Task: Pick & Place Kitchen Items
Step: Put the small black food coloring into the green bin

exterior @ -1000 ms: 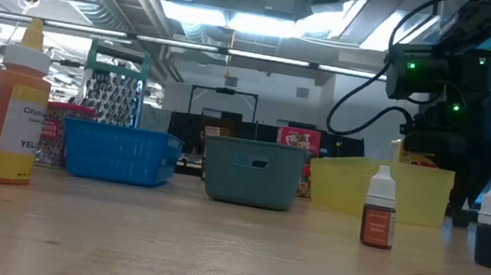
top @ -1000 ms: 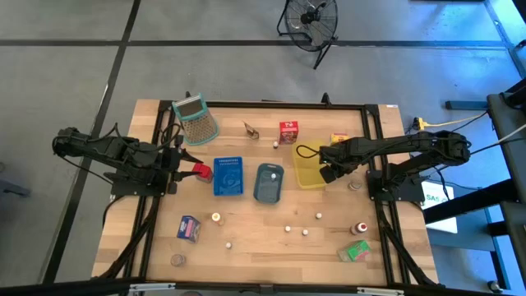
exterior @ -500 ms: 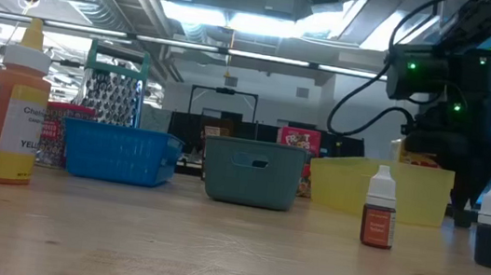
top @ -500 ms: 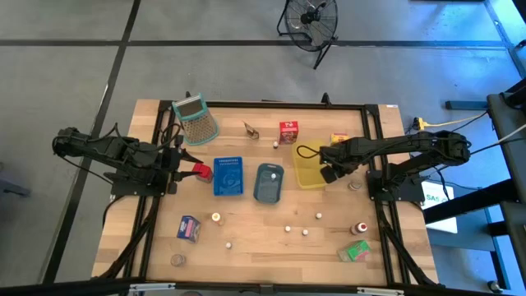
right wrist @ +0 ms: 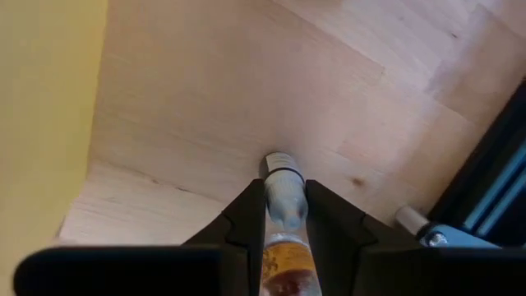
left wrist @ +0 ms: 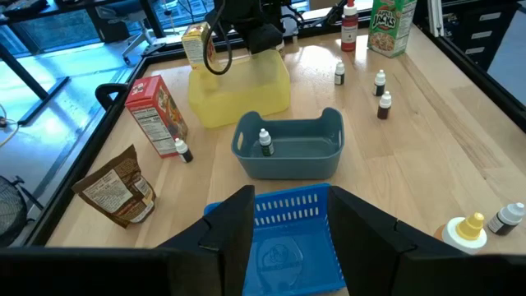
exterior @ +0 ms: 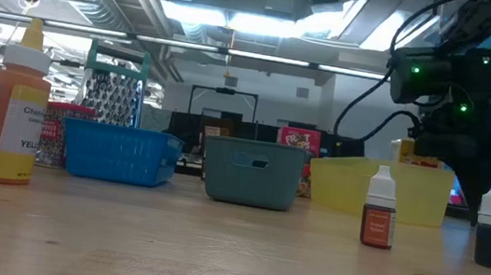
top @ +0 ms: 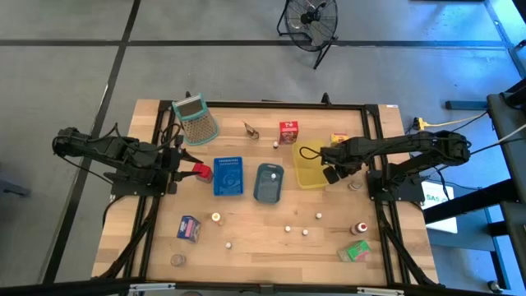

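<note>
My right gripper [top: 330,174] points down just beyond the right side of the yellow tray [top: 306,171], shut on a small bottle [right wrist: 283,205] with a pale cap. My left gripper [top: 187,171] hovers left of the blue tray [top: 228,177]. Its fingers are open, and nothing shows between them in the left wrist view [left wrist: 292,201]. A red thing [top: 202,171] shows at its tip from above; whether they touch I cannot tell. Cartons, small bottles and round pieces lie scattered on the wooden table [top: 263,242]. My right gripper pinches the small bottle's cap between its two fingers, which come from above and lie along the bottle. The body end sticks out past the fingertips toward the tabletop. Whether the body touches the wood I cannot tell.
A grey-blue tray [top: 269,182] holding one small bottle stands between the blue and yellow trays. The grater [top: 196,120], a brown pouch [top: 251,130], a red carton [top: 288,131] and a yellow carton [top: 339,139] stand along the far edge. Near the front are a blue-purple carton [top: 190,228], a green carton [top: 356,252] and a red-capped bottle [top: 360,228].
My right gripper has tipped slightly and shifted a little away from the yellow tray, toward the table's right edge.
</note>
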`<action>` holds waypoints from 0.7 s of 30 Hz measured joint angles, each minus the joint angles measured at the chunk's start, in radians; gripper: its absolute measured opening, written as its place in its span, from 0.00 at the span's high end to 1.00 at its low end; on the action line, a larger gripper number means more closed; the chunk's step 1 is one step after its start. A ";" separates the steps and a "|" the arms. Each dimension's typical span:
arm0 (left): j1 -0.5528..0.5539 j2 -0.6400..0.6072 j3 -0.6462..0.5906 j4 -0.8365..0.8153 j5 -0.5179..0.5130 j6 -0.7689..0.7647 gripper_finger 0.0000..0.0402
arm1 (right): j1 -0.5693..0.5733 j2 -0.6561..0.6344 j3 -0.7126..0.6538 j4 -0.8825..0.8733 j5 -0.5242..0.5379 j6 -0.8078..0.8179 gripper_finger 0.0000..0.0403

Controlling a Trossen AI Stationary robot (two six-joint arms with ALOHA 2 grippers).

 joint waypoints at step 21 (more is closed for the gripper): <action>0.000 0.000 0.000 0.000 0.000 0.000 0.63 | 0.029 0.000 0.324 -0.345 -0.091 -0.018 0.81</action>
